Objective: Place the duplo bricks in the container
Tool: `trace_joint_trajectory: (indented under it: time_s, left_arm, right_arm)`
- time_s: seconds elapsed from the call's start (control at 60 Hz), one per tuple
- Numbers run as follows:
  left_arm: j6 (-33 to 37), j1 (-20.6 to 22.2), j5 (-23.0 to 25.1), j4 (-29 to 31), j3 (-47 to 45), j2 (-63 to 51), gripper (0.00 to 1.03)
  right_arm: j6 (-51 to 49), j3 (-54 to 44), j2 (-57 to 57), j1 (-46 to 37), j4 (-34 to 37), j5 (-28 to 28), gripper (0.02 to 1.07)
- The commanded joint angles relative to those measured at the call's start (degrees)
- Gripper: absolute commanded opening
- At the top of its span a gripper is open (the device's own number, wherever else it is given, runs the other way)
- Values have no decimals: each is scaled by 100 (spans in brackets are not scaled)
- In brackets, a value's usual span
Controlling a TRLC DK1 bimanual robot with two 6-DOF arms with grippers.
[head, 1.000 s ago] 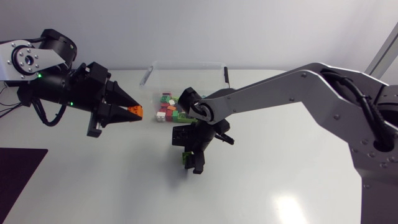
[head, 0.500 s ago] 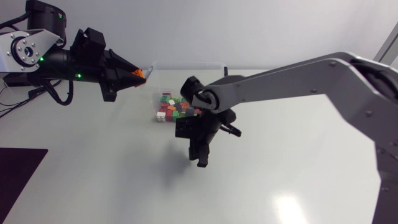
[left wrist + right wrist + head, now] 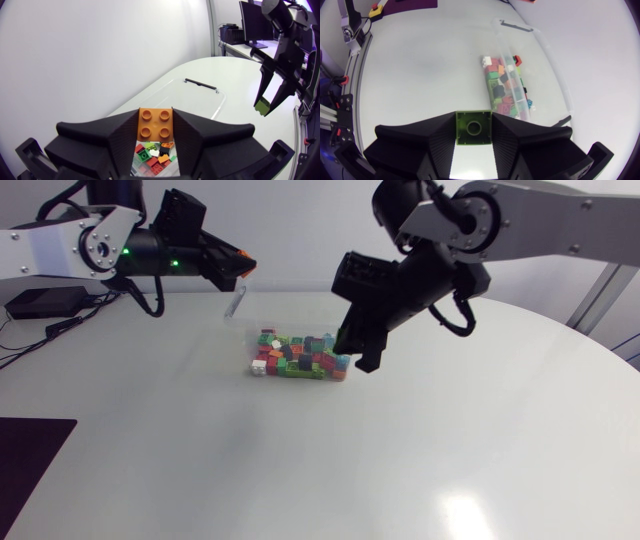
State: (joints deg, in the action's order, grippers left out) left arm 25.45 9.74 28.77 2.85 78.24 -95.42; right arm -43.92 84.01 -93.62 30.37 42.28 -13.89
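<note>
Orange brick [image 3: 155, 125] is pinched in left gripper [image 3: 155, 113], green brick [image 3: 473, 129] in right gripper [image 3: 473, 116].

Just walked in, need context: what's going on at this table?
Two robot arms are loading toy bricks into a clear container. The left gripper is shut on an orange brick and is raised over the container; its wrist camera looks down past the brick at the pile of bricks already inside. The right gripper is shut on a green brick, up in the air near the container's other end. Neither brick has been released yet.
</note>
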Motion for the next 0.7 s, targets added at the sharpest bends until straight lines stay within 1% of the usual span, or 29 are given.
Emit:
trace_joint_trajectory:
  time_s: [0.0,0.033,0.067,0.083,0.1,0.15,0.2,0.217,0.267,0.3,0.35,0.367,0.417,0.483,0.533,0.683]
  left_arm:
    - [-339,142,-162,-74,403,-328,34]
    - [-392,239,-276,-74,535,-434,35]
    - [-515,309,-548,-74,710,-583,37]
    - [-656,362,-768,-66,904,-742,38]
    - [-682,371,-821,-57,974,-803,39]
    - [-849,406,-1049,128,1282,-1032,57]
    - [-998,433,-1375,295,1581,-1216,88]
    - [-1060,433,-1471,348,1677,-1269,100]
    - [-1253,415,-1656,471,1932,-1374,100]
    - [-1385,415,-1884,936,2389,-1559,100]
    - [-1482,406,-1902,1235,2662,-1673,100]
    - [-1587,389,-1893,1481,2908,-1752,100]
    - [-1666,362,-1902,1648,3092,-1779,100]
    - [-1622,353,-1937,1763,3145,-1735,100]
    - [-1622,345,-2095,1886,3127,-1594,100]
    - [-1614,318,-2139,2299,2987,-1172,100]
  right_arm:
    - [235,204,257,-101,61,-96,18]
    - [296,230,301,-137,34,-96,18]
    - [419,283,371,-198,-62,-105,18]
    - [516,318,406,-242,-133,-105,18]
    - [543,336,424,-251,-168,-105,18]
    - [683,432,459,-321,-256,-105,18]
    - [797,520,494,-356,-361,-114,18]
    - [833,564,503,-356,-396,-114,18]
    - [929,670,503,-383,-440,-105,18]
    - [1000,740,503,-392,-546,-114,18]
    - [1052,810,485,-392,-572,-105,18]
    - [1105,845,477,-392,-616,-105,18]
    - [1184,881,468,-392,-721,-105,18]
    - [1369,898,450,-409,-976,-96,18]
    - [1483,924,442,-418,-1134,-88,18]
    - [1817,907,371,-462,-1697,27,18]
